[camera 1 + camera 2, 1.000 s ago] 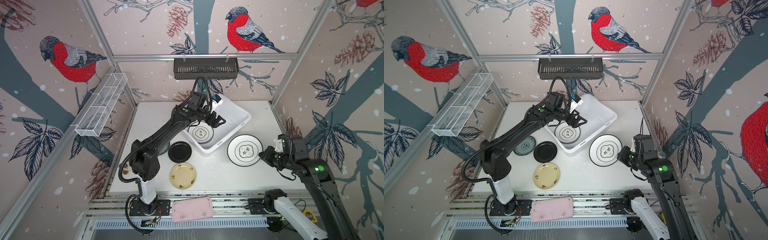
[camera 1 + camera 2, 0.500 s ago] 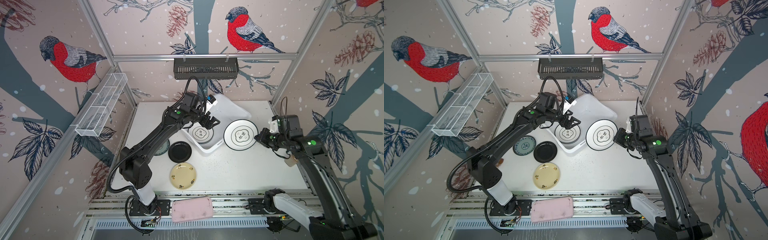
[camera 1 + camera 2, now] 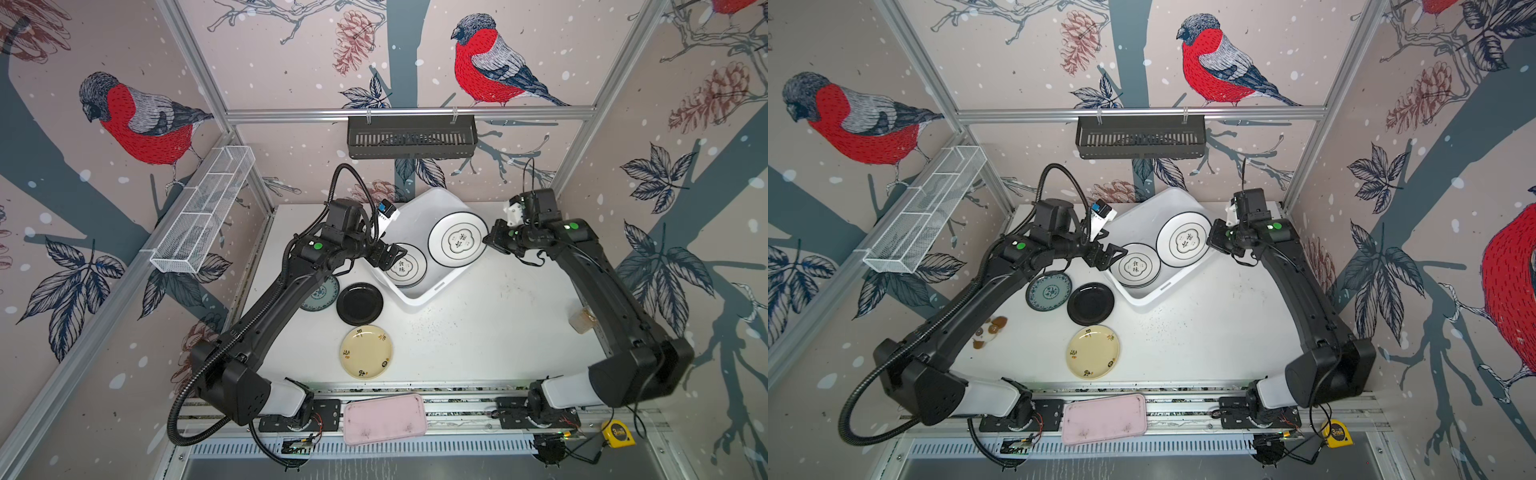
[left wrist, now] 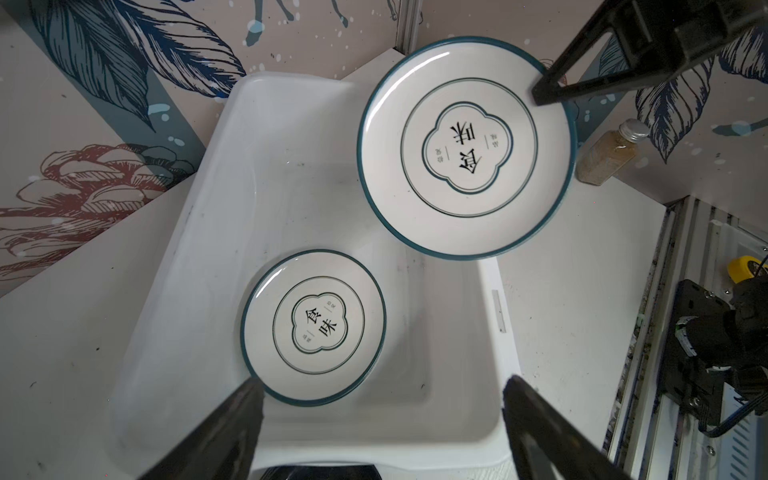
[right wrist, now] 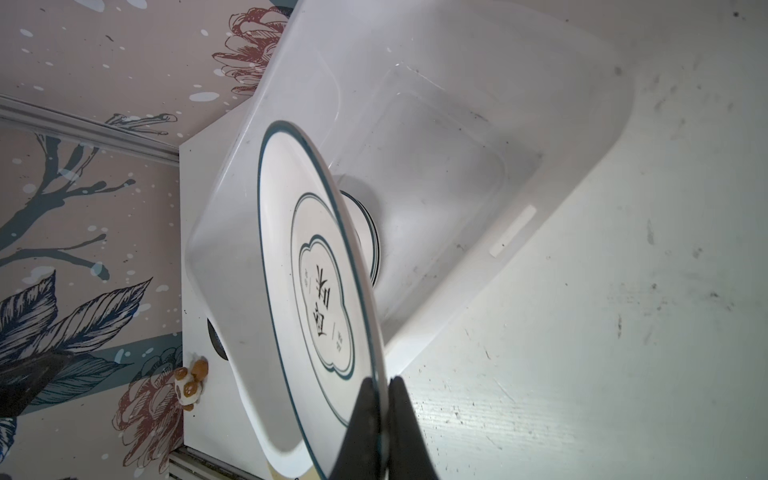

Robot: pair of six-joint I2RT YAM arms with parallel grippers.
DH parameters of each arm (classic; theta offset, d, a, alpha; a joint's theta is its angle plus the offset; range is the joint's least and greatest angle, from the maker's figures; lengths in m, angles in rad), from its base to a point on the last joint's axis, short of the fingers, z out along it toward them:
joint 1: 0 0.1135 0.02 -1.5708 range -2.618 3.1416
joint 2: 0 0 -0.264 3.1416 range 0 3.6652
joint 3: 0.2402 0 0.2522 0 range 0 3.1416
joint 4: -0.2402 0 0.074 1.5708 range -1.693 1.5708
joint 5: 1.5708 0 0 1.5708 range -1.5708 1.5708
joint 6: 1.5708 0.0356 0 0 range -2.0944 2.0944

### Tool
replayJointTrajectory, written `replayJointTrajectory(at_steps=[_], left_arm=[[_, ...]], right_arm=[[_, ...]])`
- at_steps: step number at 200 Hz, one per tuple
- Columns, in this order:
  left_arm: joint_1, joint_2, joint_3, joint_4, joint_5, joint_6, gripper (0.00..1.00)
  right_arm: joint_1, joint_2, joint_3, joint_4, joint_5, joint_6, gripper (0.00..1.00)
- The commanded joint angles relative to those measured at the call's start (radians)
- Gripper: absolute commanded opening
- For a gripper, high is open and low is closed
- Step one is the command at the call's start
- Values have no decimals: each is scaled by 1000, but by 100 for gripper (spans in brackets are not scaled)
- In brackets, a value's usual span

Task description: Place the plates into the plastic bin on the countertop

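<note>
Two black robot arms reach over a white tabletop [image 3: 478, 332] toward a white bin [image 3: 417, 210] set askew at the back.

The right fingers [image 3: 491, 241] are pinched shut on the rim of the held plate [image 3: 457, 239], which is white with a dark rim and a black emblem. It hangs tilted above the bin's right side and overlaps the bin's rim in both top views. The right wrist view shows the held plate [image 5: 316, 282] almost edge-on, its rim clamped between the two fingers [image 5: 399, 415]. The left wrist view shows it face-on [image 4: 467, 147], emblem fully readable.

The left fingers [image 4: 232, 424] are spread wide and hold nothing. They hover at the bin's near left rim, high above the binned plate [image 4: 313, 328], a matching plate lying flat inside. In a top view, rims of more plates appear beneath it [image 3: 1136, 266].

Outside the bin, on the tabletop, lie the black plate [image 3: 359, 303], the yellow plate [image 3: 365, 352] in front of it, and the teal plate [image 3: 1048, 291] to its left. The left arm half covers the teal plate in a top view [image 3: 326, 296].

A small brown and white toy [image 3: 988, 332] shows in a top view and the right wrist view [image 5: 189, 384]. A bottle [image 3: 582, 320] at the tabletop's right edge shows in a top view and the left wrist view [image 4: 611, 153].

A pink tray [image 3: 384, 419] lies on the front rails
</note>
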Motion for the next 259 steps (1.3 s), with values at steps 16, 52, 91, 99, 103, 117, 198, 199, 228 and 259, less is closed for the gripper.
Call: replayJointTrajectory(at_steps=[16, 52, 91, 99, 103, 117, 198, 199, 228, 259], left_arm=[[19, -46, -46, 16, -43, 2, 90], [19, -51, -54, 30, -49, -2, 90], [21, -40, -48, 33, -46, -17, 90], [21, -37, -45, 35, -43, -23, 90], [21, -34, -44, 35, -42, -25, 90], [21, -29, -38, 35, -39, -27, 90], [21, 3, -7, 32, -51, -11, 90], [21, 3, -5, 32, -52, -11, 90], [21, 15, 4, 33, -54, -7, 90], [21, 26, 5, 38, -44, -9, 90]], right_arm=[[49, 141, 100, 103, -60, -115, 0], [70, 273, 157, 148, -105, -141, 0], [72, 387, 216, 136, -124, -193, 0], [73, 406, 222, 136, -124, -202, 0], [72, 415, 227, 135, -125, -206, 0], [74, 441, 237, 140, -136, -223, 0], [75, 599, 306, 128, -187, -283, 0], [76, 601, 306, 127, -188, -283, 0], [76, 645, 343, 98, -209, -301, 1], [75, 678, 359, 79, -231, -315, 1]])
